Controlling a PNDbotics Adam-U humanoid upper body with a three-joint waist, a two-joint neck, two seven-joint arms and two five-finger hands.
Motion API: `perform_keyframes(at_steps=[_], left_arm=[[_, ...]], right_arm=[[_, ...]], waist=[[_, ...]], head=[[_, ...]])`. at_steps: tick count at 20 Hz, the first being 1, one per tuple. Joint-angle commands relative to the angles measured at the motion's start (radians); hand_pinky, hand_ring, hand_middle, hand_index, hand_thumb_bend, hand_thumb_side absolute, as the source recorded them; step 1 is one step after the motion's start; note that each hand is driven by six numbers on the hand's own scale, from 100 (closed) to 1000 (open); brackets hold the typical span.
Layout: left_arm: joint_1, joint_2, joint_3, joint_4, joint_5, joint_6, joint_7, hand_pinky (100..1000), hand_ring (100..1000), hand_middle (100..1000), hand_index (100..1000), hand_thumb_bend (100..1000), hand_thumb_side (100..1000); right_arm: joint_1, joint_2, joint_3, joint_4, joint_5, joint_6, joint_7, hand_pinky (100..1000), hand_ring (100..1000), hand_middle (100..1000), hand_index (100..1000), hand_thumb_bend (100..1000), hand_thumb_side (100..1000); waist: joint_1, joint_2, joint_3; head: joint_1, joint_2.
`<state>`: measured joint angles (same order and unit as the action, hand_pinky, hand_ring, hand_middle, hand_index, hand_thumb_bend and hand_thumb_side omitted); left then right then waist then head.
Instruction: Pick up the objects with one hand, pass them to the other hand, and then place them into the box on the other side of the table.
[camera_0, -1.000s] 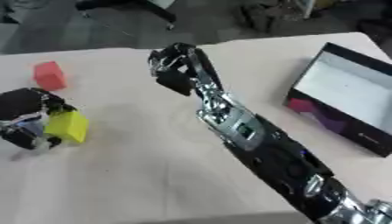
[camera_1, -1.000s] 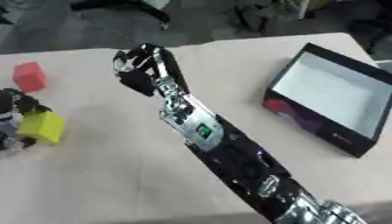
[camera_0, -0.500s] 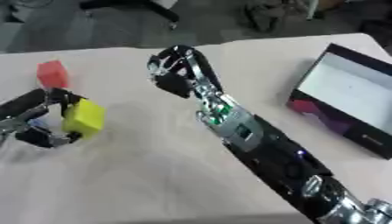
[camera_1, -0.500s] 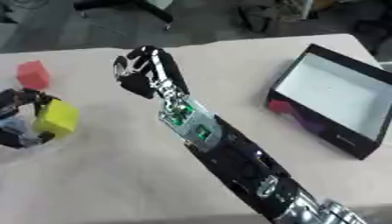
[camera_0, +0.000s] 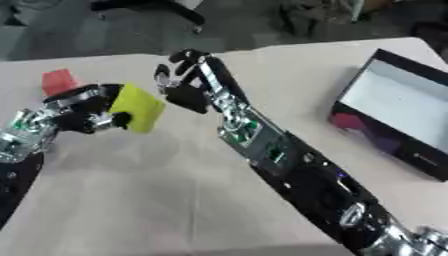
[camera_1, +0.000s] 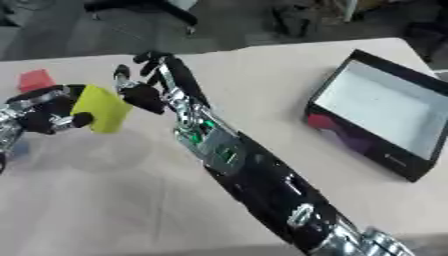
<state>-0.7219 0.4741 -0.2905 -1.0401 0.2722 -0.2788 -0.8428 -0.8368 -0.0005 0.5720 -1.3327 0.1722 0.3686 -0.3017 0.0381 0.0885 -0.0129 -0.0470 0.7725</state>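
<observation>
My left hand comes in from the left and is shut on a yellow block, held above the table. My right hand reaches across from the lower right, its fingers spread open just right of the yellow block, nearly touching it. A red block lies on the table at the far left, behind the left hand. The black box with a pale inside stands at the right edge of the table.
My long right forearm crosses the middle of the table diagonally. A pink patch shows on the box's near wall. Chair legs and a dark floor lie beyond the table's far edge.
My left hand has lifted the yellow block and carried it right, toward my right hand. The right hand's fingers have spread open beside the block.
</observation>
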Motion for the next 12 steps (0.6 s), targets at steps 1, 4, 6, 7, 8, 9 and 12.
perform_keyframes(at_steps=[1,4,6,7,8,9,12], left_arm=[[-0.025,0.012,0.008,-0.022,0.027,-0.03,-0.064,712,431,404,511,100,478],[-0.028,0.007,0.017,-0.014,0.033,-0.019,-0.064,713,432,405,512,100,479],[-0.03,0.005,0.019,-0.013,0.036,-0.016,-0.064,714,434,407,514,100,469],[-0.03,0.005,0.019,-0.013,0.035,-0.017,-0.064,714,435,408,515,100,462],[-0.03,0.006,0.02,-0.012,0.034,-0.02,-0.064,714,435,408,515,100,455],[-0.031,0.007,0.022,-0.008,0.029,-0.024,-0.064,714,435,408,515,100,453],[-0.032,0.006,0.04,0.026,0.003,-0.044,-0.064,714,436,409,516,100,431]], right_arm=[[-0.025,0.013,0.002,-0.03,0.012,-0.005,0.035,338,648,628,790,100,572],[-0.026,0.017,0.005,-0.032,0.018,-0.005,0.065,355,675,658,813,100,621],[-0.027,0.017,0.005,-0.032,0.02,-0.003,0.086,365,688,678,829,100,673],[-0.027,0.017,0.004,-0.031,0.019,-0.002,0.092,366,689,682,832,100,688],[-0.028,0.016,0.003,-0.031,0.018,-0.001,0.096,368,691,688,837,100,709],[-0.029,0.016,0.002,-0.03,0.017,0.0,0.099,371,693,692,840,100,722],[-0.032,0.016,0.0,-0.03,0.012,0.0,0.099,374,696,701,848,100,741]], waist=[[0.003,-0.01,0.0],[0.002,-0.009,0.002],[0.001,-0.009,0.002],[0.001,-0.009,0.002],[0.0,-0.009,0.002],[0.0,-0.01,0.002],[-0.002,-0.01,0.0]], head=[[-0.003,-0.002],[-0.004,-0.002],[-0.004,-0.002],[-0.003,-0.002],[-0.003,-0.002],[-0.002,-0.002],[0.001,-0.002]])
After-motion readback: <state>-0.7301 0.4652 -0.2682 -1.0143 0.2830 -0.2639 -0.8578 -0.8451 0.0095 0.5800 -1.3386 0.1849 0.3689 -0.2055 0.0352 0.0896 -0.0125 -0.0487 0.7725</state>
